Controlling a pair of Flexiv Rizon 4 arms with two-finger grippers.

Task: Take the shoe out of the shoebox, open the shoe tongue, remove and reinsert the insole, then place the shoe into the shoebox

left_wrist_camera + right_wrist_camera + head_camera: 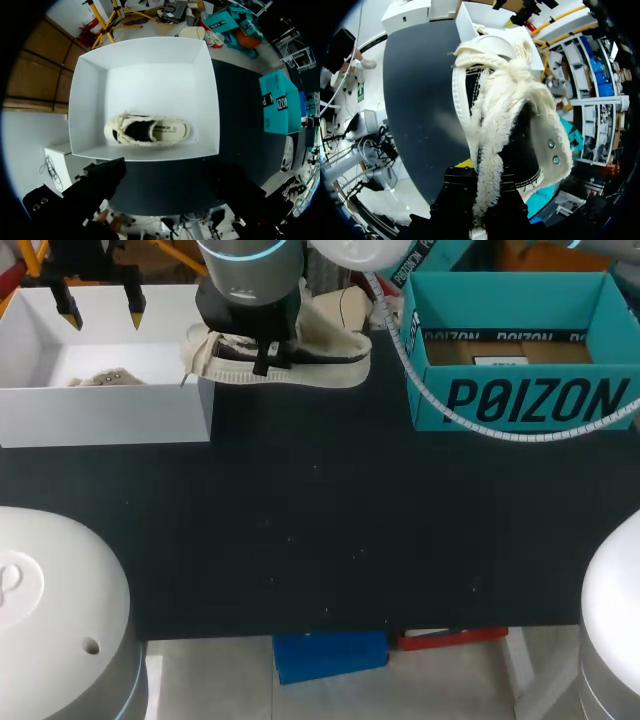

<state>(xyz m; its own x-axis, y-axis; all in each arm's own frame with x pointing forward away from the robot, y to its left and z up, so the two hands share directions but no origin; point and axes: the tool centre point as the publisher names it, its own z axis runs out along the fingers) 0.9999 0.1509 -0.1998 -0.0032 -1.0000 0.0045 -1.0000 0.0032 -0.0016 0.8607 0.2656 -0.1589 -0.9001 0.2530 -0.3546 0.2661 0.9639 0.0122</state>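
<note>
Shoe (320, 365) is between the white shoebox (100, 420) and the teal box (520, 400), just beside the shoebox, and our right gripper (262, 362) pinches it by the side wall at the opening. We judge it light, with soft woolly upper and stiffer sole, so the heel rim should give firmer hold. Our left gripper (100, 310) hangs spread above the shoebox, where a second shoe (147, 131) lies, and its wall stands close.

Bright, even overhead light; soft shadows
</note>
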